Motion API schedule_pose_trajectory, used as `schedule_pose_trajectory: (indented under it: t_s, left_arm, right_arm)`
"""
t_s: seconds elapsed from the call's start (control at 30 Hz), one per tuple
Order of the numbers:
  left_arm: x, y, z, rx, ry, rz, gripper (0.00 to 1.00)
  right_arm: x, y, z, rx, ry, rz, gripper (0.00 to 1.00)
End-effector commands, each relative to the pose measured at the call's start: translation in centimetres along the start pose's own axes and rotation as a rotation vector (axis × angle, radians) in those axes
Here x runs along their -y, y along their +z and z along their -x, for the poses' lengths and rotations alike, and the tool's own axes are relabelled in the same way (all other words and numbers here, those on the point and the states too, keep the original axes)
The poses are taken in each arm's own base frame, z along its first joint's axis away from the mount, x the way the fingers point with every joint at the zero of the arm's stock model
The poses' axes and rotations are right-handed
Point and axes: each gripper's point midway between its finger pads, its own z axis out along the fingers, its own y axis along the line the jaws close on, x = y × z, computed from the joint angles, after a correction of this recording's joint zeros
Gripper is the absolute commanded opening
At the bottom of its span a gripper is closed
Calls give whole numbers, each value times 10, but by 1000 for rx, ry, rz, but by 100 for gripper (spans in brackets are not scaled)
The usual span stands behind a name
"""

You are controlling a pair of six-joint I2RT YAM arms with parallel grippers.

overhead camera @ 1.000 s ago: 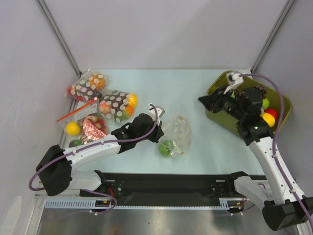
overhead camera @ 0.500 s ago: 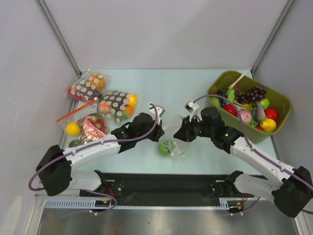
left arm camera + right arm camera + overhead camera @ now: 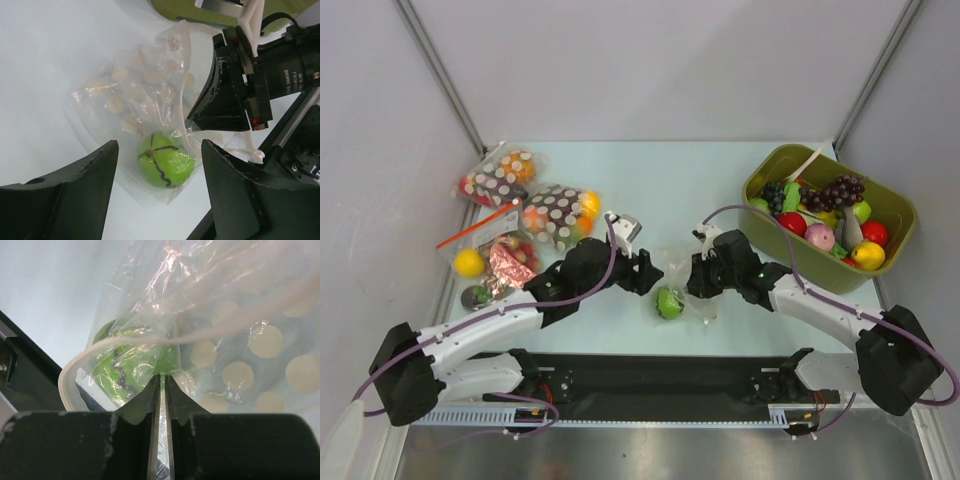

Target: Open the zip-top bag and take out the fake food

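The clear zip-top bag [image 3: 686, 262] with whitish dots lies near the table's middle. A green round fake fruit [image 3: 669, 301] sits in its near corner. My right gripper [image 3: 699, 279] is shut on the bag's film; in the right wrist view its jaws [image 3: 163, 378] pinch the plastic just below the zip strip, with the green fruit [image 3: 122, 372] behind. My left gripper [image 3: 646, 272] stands open just left of the bag. In the left wrist view its fingers [image 3: 159, 147] straddle the green fruit [image 3: 165, 160] from above, apart from the bag [image 3: 140, 90].
An olive bin [image 3: 903, 236] full of toy fruits stands at the back right. Dark dotted bags [image 3: 558, 214] and a bag with a red strip [image 3: 492, 258] lie at the left. A black strip [image 3: 660, 370] runs along the near edge.
My left gripper has opened and let go of the bag. My right arm swung from the bin to the bag and shut on its film.
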Motion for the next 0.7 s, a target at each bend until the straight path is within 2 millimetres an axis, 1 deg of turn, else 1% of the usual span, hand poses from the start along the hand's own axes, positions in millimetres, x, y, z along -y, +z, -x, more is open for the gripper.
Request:
schedule_pose_trajectory:
  t_s: [0.0, 0.07, 0.17, 0.2, 0.23, 0.33, 0.5, 0.53, 0.6, 0.67]
  left_arm:
    - [-6, -1, -5, 23, -25, 8, 73]
    - [-10, 5, -22, -25, -63, 20, 73]
    - [-9, 12, -38, -76, -112, 11, 73]
    - [-11, 16, -47, -105, -119, 21, 74]
    - [-9, 17, -51, -120, -128, 10, 74]
    - [-8, 23, -63, -155, -162, 3, 74]
    - [-13, 27, -77, -188, -210, 31, 74]
    - [-14, 27, -83, -199, -224, 39, 74]
    - [-12, 28, -86, -198, -243, 21, 74]
    - [-11, 29, -94, -206, -271, 15, 73]
  right_arm:
    - [5, 6, 14, 68, -26, -28, 13]
    - [9, 9, 12, 65, -19, -47, 12]
    - [15, 12, 7, 61, -7, -66, 13]
    - [15, 13, 7, 63, -4, -66, 13]
    - [16, 13, 4, 57, 2, -68, 13]
    - [15, 13, 3, 64, 14, -63, 13]
    - [12, 9, 7, 86, 28, -52, 13]
    - [11, 8, 8, 94, 29, -47, 13]
    - [11, 6, 7, 99, 34, -50, 13]
    - [11, 2, 11, 118, 44, -58, 15]
